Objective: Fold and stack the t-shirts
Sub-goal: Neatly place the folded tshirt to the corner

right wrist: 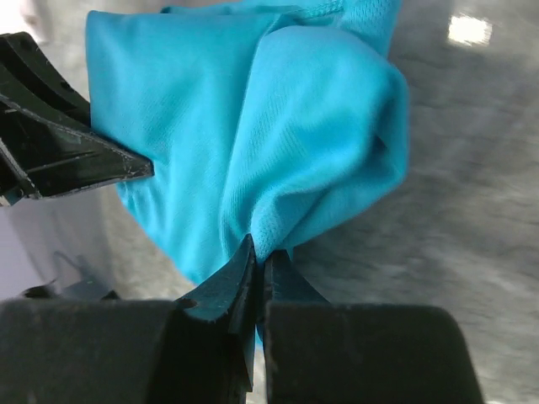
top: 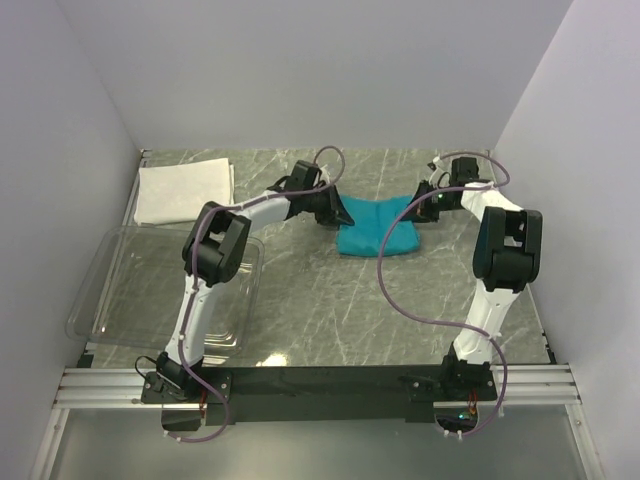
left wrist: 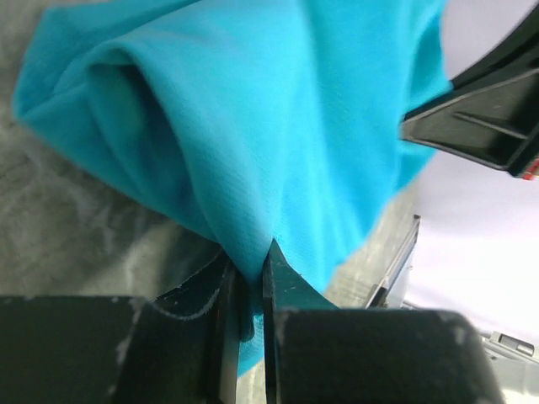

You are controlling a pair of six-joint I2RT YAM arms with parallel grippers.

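Closest to hand, the two arm bases sit bolted to the dark rail (top: 320, 381) at the near edge of the marbled grey table (top: 330, 300). Just beyond the left base is the clear plastic bin (top: 100, 262), and the left arm (top: 215, 250) rises across its right-hand side, so that part of the bin is blocked from above.

The teal-blue t-shirt (top: 372, 235) lies bunched near the middle of the far half of the table, between the two claws. The left gripper (top: 340, 213) is clamped on its left upper edge; from the left wrist, the fingers (left wrist: 282, 278) are pinched together with a fold of teal cloth caught between them. The right gripper (top: 422, 205) bites the opposite edge, and its wrist view shows the tips nearly touching around a gathered ridge of fabric (right wrist: 278, 151). Each claw shows at the side of the other's wrist view.

The white t-shirt (top: 185, 192) rests as a flat rectangle at the far left, near the wall and well apart from the teal one.

A purple cable (top: 392, 285) loops in front of the teal shirt's right part from above. Its sleeves cannot be made out, and both wrist views cut the cloth off at their frames.
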